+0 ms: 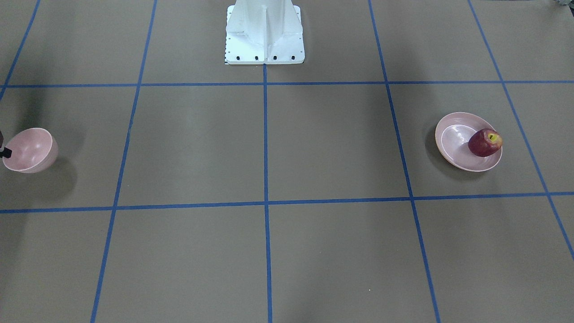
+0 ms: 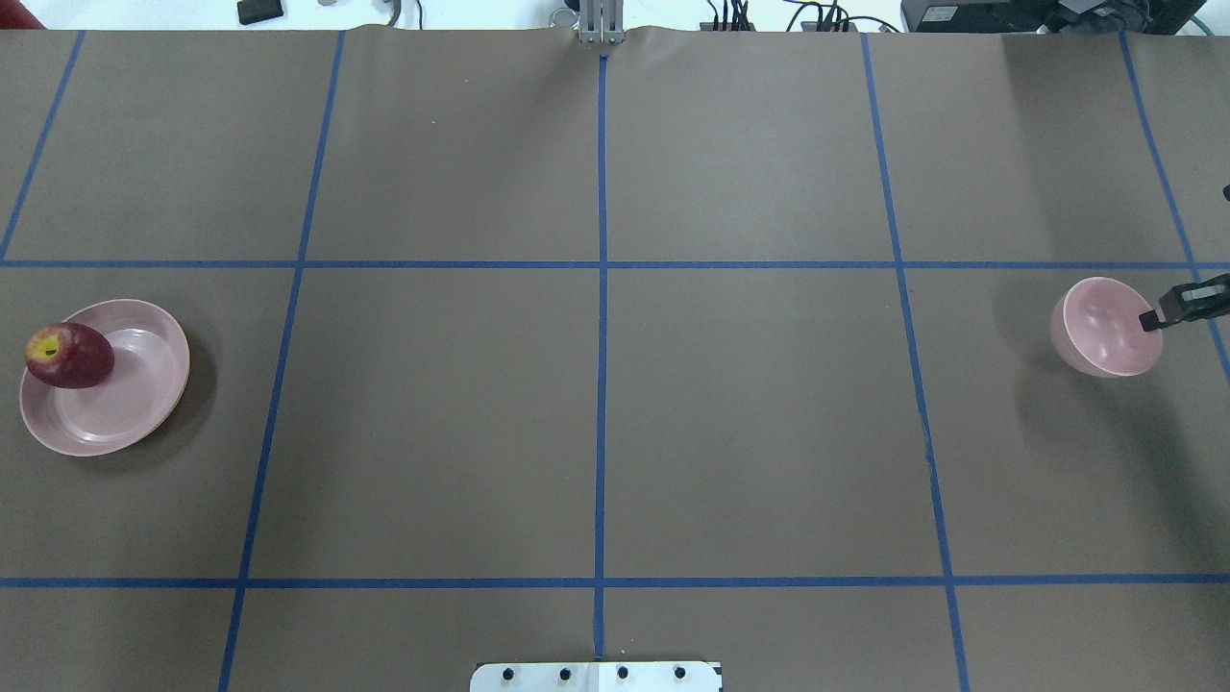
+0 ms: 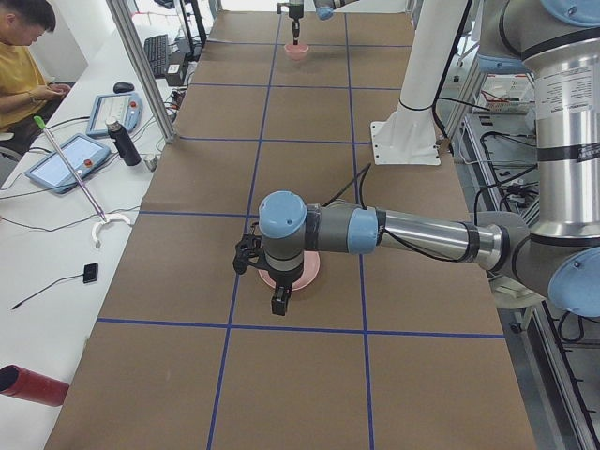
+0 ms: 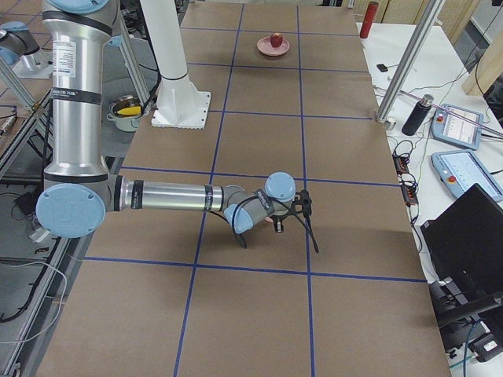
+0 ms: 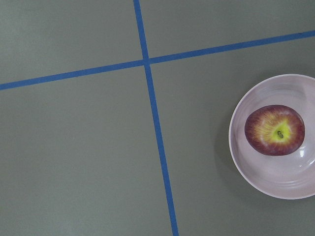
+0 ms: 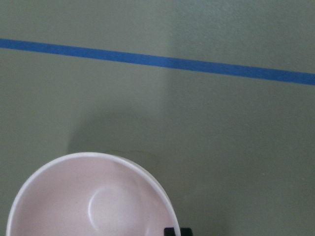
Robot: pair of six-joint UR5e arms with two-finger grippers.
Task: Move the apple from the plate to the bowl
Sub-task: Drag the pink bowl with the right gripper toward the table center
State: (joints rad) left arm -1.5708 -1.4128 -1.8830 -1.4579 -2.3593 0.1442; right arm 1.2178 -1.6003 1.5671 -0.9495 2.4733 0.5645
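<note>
Apple (image 2: 69,356) sits at plate (image 2: 144,408) 10 o'clock, ungrabbed; L pincer (image 3: 281,302) near plate, prob to pick; R pincer (image 2: 1177,309) at bowl (image 2: 1095,332) 3 o'clock rim, gripping it; can't tell if L pincer open or closed

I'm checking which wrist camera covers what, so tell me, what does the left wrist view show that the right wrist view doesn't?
Only the left wrist view: the dark red apple with a yellow stem patch sitting in the shallow pale pink plate, beside a crossing of blue tape lines. Only the right wrist view: the deep pale pink bowl, empty, with a dark tip of the right pincer near its rim at the bottom edge. Both: the brown table marked with that tape.
</note>
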